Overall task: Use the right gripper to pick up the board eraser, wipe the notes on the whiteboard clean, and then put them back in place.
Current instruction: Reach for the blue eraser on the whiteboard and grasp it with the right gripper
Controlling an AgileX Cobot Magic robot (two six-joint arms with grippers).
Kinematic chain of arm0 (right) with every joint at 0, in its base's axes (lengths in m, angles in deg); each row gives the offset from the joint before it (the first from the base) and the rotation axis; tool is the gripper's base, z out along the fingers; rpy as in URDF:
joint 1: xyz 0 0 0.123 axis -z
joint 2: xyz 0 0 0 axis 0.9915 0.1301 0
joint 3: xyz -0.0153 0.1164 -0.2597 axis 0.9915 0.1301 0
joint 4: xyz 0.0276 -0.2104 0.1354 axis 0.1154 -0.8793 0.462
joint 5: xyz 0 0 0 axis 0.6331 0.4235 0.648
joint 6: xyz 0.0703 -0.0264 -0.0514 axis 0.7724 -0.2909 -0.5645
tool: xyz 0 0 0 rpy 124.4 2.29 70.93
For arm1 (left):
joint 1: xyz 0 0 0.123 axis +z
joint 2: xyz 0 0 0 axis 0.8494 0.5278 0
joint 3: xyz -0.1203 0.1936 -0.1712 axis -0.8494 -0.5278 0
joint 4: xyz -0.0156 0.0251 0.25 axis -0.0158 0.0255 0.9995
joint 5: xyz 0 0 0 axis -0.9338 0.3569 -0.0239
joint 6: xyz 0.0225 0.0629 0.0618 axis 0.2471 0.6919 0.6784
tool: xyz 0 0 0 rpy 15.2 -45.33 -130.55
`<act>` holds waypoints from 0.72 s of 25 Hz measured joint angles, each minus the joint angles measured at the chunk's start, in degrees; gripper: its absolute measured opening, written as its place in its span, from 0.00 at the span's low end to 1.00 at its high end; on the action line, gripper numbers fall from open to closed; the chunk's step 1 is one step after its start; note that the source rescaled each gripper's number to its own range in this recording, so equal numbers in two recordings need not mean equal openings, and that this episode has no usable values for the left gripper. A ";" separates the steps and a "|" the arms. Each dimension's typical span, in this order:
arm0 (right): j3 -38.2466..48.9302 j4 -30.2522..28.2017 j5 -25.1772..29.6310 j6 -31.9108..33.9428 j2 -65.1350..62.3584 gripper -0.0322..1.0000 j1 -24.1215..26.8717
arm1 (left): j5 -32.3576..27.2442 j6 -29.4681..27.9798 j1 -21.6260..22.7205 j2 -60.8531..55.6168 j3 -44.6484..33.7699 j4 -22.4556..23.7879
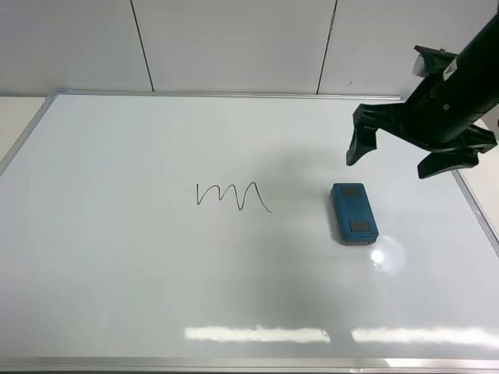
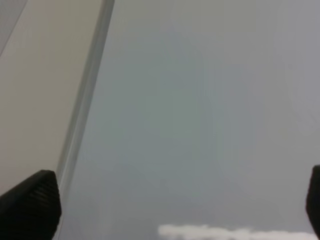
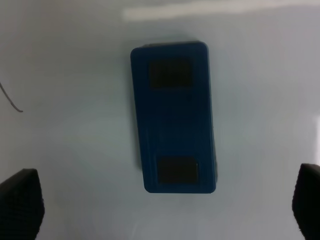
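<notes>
The teal-blue board eraser [image 1: 354,213] with two dark grey patches lies flat on the whiteboard [image 1: 156,280], right of centre. It also fills the middle of the right wrist view [image 3: 173,117]. The notes [image 1: 232,196] are a black zigzag line left of the eraser; only their end shows in the right wrist view [image 3: 10,100]. My right gripper [image 1: 405,154] is open and empty, hovering above the board just beyond and to the right of the eraser, fingertips [image 3: 20,207] wide apart. My left gripper [image 2: 170,200] is open over the board's left frame.
The whiteboard's silver frame [image 1: 234,94] runs along the far edge, and its left side shows in the left wrist view [image 2: 85,100]. A grey panelled wall [image 1: 234,39] stands behind. A beige table surface [image 2: 35,90] lies outside the left frame.
</notes>
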 joint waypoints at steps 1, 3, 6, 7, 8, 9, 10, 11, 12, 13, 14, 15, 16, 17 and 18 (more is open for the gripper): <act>-0.32 -0.05 -0.05 0.53 0.99 1.00 -0.38 | 0.00 0.00 0.00 0.00 0.00 0.00; -0.63 -0.33 -0.05 1.08 3.12 1.00 -0.55 | 0.00 0.00 0.00 0.00 0.00 0.00; -0.67 -1.77 -0.15 2.00 5.95 1.00 -0.55 | 0.00 0.00 0.00 0.00 0.00 0.00; -0.67 -2.14 -0.34 2.23 6.96 1.00 -0.55 | 0.00 0.00 0.00 0.00 0.00 0.00; -0.67 -2.54 -0.67 2.50 7.77 1.00 -0.55 | 0.00 0.00 0.00 0.00 0.00 0.00; -0.67 -2.95 -1.25 2.69 8.83 1.00 -0.55 | 0.00 0.00 0.00 0.00 0.00 0.00; -0.67 -3.30 -1.95 2.85 9.86 1.00 -0.55 | 0.00 0.00 0.00 0.00 0.00 0.00; -0.67 -3.46 -2.44 2.90 10.93 1.00 -0.55 | 0.00 0.00 0.00 0.00 0.00 0.00; -0.67 -3.61 -3.07 2.97 11.77 1.00 -0.55 | 0.00 0.00 0.00 0.00 0.00 0.00; -0.67 -3.68 -3.72 2.97 12.73 1.00 -0.84 | 0.00 0.00 0.00 0.00 0.00 0.00; -0.67 -3.72 -4.36 2.97 13.66 1.00 -1.07 | 0.00 0.00 0.00 0.00 0.00 0.00; -0.67 -3.72 -5.16 2.97 14.36 1.00 -1.56 | 0.00 0.00 0.00 0.00 0.00 0.00; -0.67 -3.72 -6.09 2.99 15.07 1.00 -1.98 | 0.00 0.00 0.00 0.00 0.00 0.00; -0.67 -3.72 -6.83 2.99 15.74 1.00 -2.40 | 0.00 0.00 0.00 0.00 0.00 0.00; -0.67 -3.72 -7.41 2.99 16.34 1.00 -2.75 | 0.00 0.00 0.00 0.00 0.00 0.00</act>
